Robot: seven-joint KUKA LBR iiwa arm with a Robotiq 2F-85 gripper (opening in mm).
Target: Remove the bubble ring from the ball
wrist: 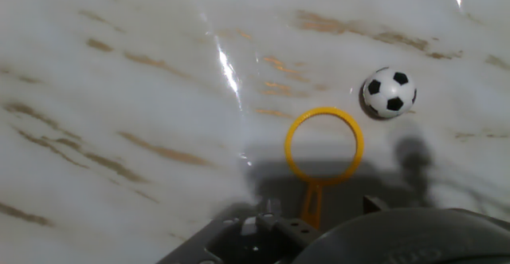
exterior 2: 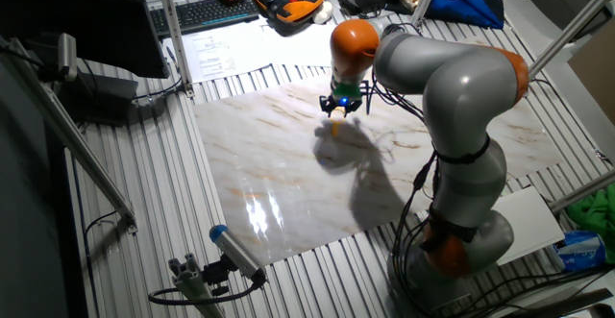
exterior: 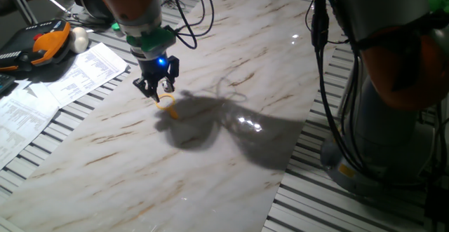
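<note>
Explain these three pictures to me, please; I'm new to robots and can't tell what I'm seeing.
One grey-and-orange robot arm stands at a marble table. Two pictures come from fixed cameras on different sides. The third comes from a camera on the arm's hand, looking down along its fingers. Its gripper hangs part open above a thin yellow ring with a short handle. A tiny football-patterned ball lies beside the ring, outside the loop. Papers and an orange-and-black tool lie at the table's edge.
</note>
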